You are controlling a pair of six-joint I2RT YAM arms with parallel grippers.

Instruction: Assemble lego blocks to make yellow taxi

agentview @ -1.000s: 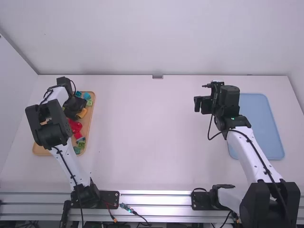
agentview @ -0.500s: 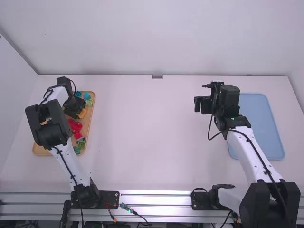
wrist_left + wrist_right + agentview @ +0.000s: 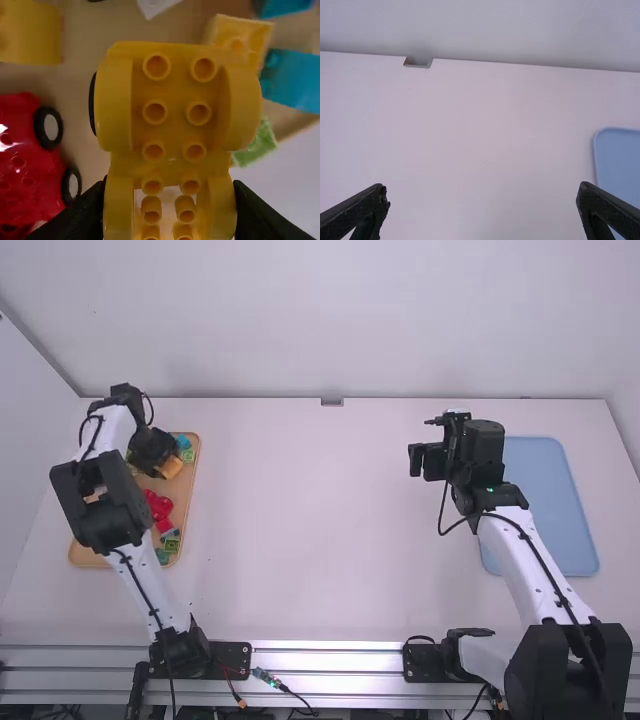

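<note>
My left gripper [image 3: 152, 462] is over the far part of the wooden tray [image 3: 187, 524], beside an orange-yellow car piece [image 3: 173, 468]. In the left wrist view the left gripper [image 3: 170, 212] is shut on this yellow car piece [image 3: 172, 115], which has round wheel arches and rows of studs and hides much of the tray behind it. A red car piece [image 3: 22, 165] with black wheels and another yellow block [image 3: 30, 32] lie in the tray. The right gripper [image 3: 416, 460] is above the table's right half; in the right wrist view the right gripper [image 3: 483, 207] is open with nothing between its fingers.
Teal blocks [image 3: 295, 80], a small yellow block [image 3: 240, 37] and a light green block [image 3: 257, 145] lie near the tray's edge. A blue tray [image 3: 548, 502] lies at the table's right side, beside the right arm.
The left gripper has risen slightly, and the yellow car piece has moved a little up the picture with it. The right arm has stayed still.
</note>
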